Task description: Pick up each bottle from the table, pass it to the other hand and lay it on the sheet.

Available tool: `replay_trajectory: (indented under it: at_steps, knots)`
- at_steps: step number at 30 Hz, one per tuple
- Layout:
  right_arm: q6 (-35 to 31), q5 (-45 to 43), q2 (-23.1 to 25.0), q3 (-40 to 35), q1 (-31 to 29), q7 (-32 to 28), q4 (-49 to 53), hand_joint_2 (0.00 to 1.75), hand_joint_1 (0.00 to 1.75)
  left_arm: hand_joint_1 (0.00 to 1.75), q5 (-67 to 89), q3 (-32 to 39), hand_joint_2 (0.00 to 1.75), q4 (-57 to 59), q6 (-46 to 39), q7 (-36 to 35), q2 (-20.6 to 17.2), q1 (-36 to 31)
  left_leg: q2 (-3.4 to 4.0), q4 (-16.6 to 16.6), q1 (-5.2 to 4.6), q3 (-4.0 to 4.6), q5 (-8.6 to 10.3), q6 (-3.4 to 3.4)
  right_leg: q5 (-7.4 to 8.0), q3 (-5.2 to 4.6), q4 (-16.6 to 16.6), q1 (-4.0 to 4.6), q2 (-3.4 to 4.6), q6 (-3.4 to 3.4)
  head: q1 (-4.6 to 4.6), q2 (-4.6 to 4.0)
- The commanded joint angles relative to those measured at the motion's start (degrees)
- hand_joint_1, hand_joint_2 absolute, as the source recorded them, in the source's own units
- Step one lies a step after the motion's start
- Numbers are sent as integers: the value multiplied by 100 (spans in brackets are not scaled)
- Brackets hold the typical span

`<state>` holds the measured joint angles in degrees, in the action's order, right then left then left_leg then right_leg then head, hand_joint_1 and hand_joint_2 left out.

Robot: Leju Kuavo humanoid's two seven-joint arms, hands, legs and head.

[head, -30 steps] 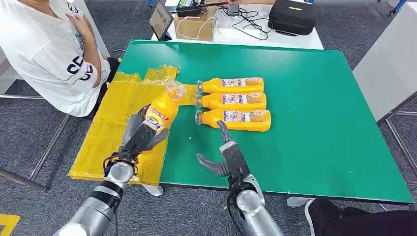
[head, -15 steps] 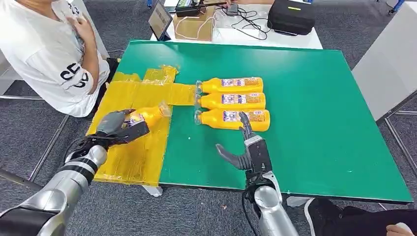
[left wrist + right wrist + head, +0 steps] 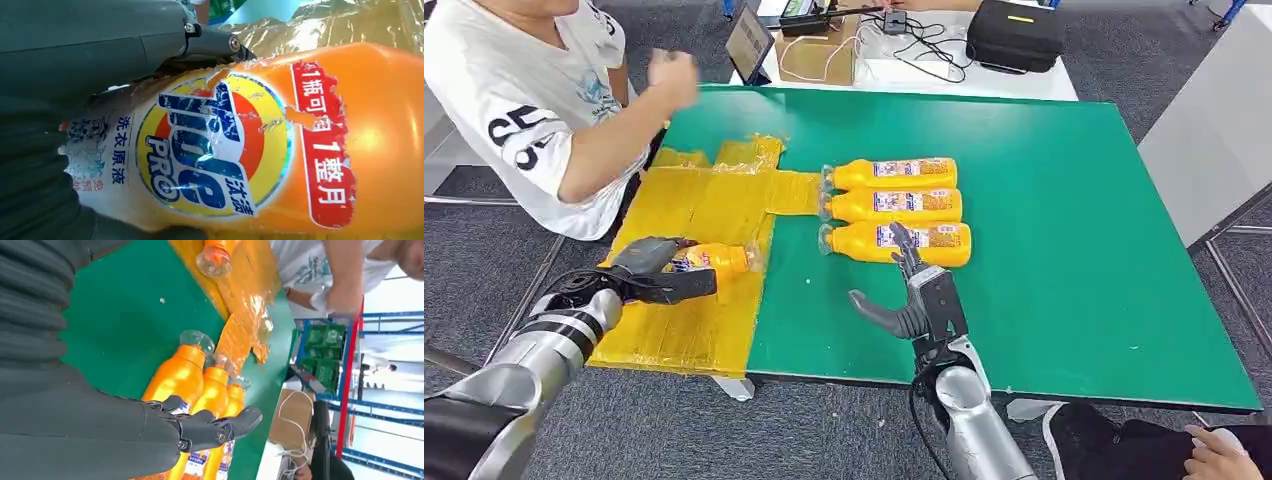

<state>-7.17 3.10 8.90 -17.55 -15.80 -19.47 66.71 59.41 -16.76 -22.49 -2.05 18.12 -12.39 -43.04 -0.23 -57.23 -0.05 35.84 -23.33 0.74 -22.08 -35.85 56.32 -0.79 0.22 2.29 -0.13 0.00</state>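
My left hand [image 3: 656,270] grips an orange bottle [image 3: 716,259] lying on its side over the yellow sheet [image 3: 692,230]; up close the bottle's label [image 3: 210,150] faces the left wrist camera. Three more orange bottles lie side by side on the green table [image 3: 1044,180]: far [image 3: 894,173], middle [image 3: 894,205], near [image 3: 899,241]. My right hand [image 3: 914,300] is open just in front of the near bottle, fingers spread, holding nothing. In the right wrist view the three bottles [image 3: 182,375] lie past my fingers [image 3: 215,427].
A person in a white shirt [image 3: 524,110] sits at the table's left with a raised hand [image 3: 672,78] above the sheet's far end. A laptop [image 3: 749,40], box [image 3: 819,50], cables and a black case [image 3: 1016,32] lie beyond the table.
My left hand swung the bottle from upright down onto the sheet, to the left. My right hand moved forward toward the near bottle. The person raised an arm.
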Motion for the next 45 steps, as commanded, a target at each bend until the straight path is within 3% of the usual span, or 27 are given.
replay_trajectory:
  at_steps: [1,8,16,18,20,22,26,28,34,45]
  knots:
    - [44,24,-94,-248,-386,-1,-615,175,0,0,36,-178,175,554,-207,-91,-39,113,25,8,0,-35,-11,-4,-5,27,-7,1,20,-7,-2,0]
    - [47,88,-109,-263,-303,15,-632,175,0,0,-153,314,175,343,-1490,113,118,381,9,9,0,-32,-7,-6,-8,31,-6,-1,10,-6,-2,0]
    - [-278,634,-240,-314,-320,203,-720,175,0,0,-1527,1684,175,-385,-2186,1398,525,806,-3,1,4,-24,-7,-7,-12,27,-7,4,-5,-9,-2,0]
    - [-430,1055,-334,-343,-288,413,-648,175,0,0,-2230,2115,175,-913,-1757,1796,771,1084,-9,2,0,-11,0,-5,-8,12,-5,-1,-9,-5,0,0]
    - [-412,1075,-343,-306,-266,419,-608,175,0,0,-2250,2106,175,-1084,-1729,1756,814,1185,-16,2,1,-18,-4,-5,-14,23,-7,1,-16,-6,0,0]
    - [-480,1538,-439,-353,-215,678,-503,175,0,0,-2822,2267,175,-1642,-1051,1889,995,1505,-14,0,2,-24,-9,-5,-16,30,-9,2,-14,-6,-2,2]
    - [-460,1570,-450,-317,-172,696,-427,175,0,0,-2846,2225,175,-1831,-1000,1864,1019,1623,-11,1,-3,-6,-5,-4,-11,11,-9,-2,-11,-5,2,0]
    - [-495,2074,-562,-400,-170,960,-428,175,0,0,-3614,2446,175,-2288,-109,1980,1158,1889,-12,-5,1,-12,-14,-5,-18,18,-6,3,-13,-8,0,0]
    - [-397,3282,-982,-293,-130,1500,-448,175,0,0,-4835,2359,175,-3507,1067,1592,1634,2613,-17,2,-4,-5,-9,-1,-14,13,-13,-2,-17,-3,0,0]
    - [39,4486,-1455,-505,-586,2095,-962,175,0,0,-5287,1917,175,-3649,1402,1364,1714,2579,-11,-3,-5,11,-7,-3,-8,-1,-11,-3,-9,-5,-2,0]
